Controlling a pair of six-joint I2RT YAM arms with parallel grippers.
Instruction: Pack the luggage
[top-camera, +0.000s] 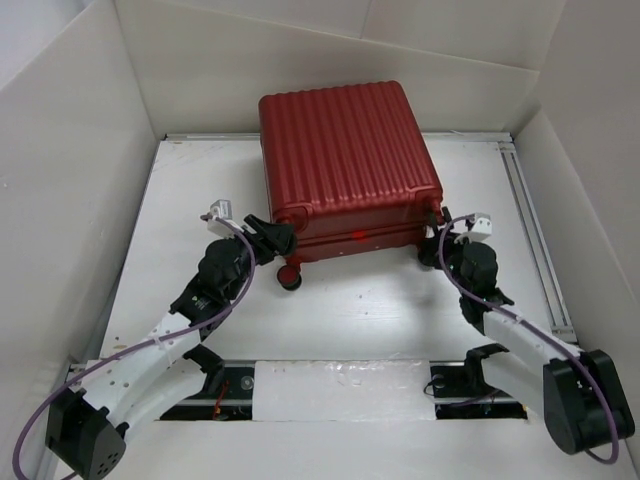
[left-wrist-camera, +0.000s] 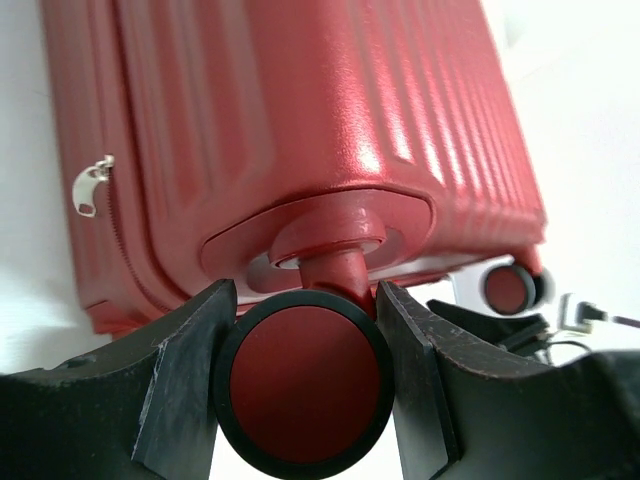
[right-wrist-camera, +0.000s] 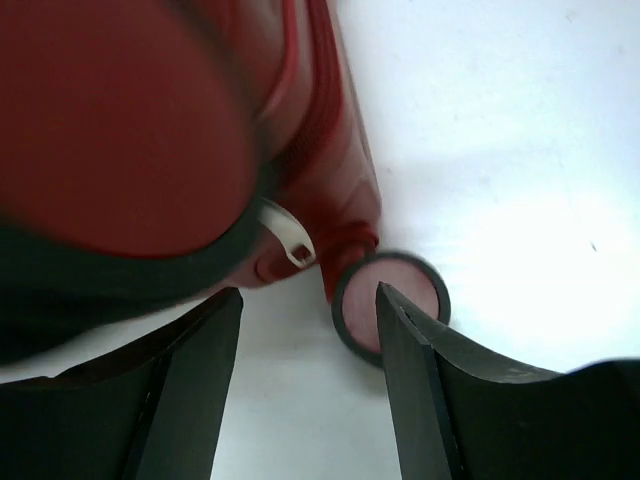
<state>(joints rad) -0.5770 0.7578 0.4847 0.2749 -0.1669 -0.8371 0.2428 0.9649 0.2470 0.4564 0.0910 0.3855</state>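
Observation:
The luggage (top-camera: 345, 160), a dark-red ribbed hard-shell suitcase, lies shut and flat at the back middle of the table, its wheels facing me. My left gripper (top-camera: 274, 239) is at its near left corner. In the left wrist view the gripper (left-wrist-camera: 305, 375) is shut on a black-rimmed red wheel (left-wrist-camera: 300, 380), with both pads against the rim. A zipper pull (left-wrist-camera: 92, 186) hangs on the side seam. My right gripper (top-camera: 437, 238) is at the near right corner. In the right wrist view it (right-wrist-camera: 308, 295) stands open, nothing between its fingers, and a wheel (right-wrist-camera: 365, 300) lies just beyond its right finger.
White walls (top-camera: 70, 200) box in the table on three sides. A metal rail (top-camera: 530, 220) runs along the right edge. A taped strip (top-camera: 340, 388) lies between the arm bases. Another suitcase wheel (top-camera: 290, 279) sits low on the table, below the left gripper.

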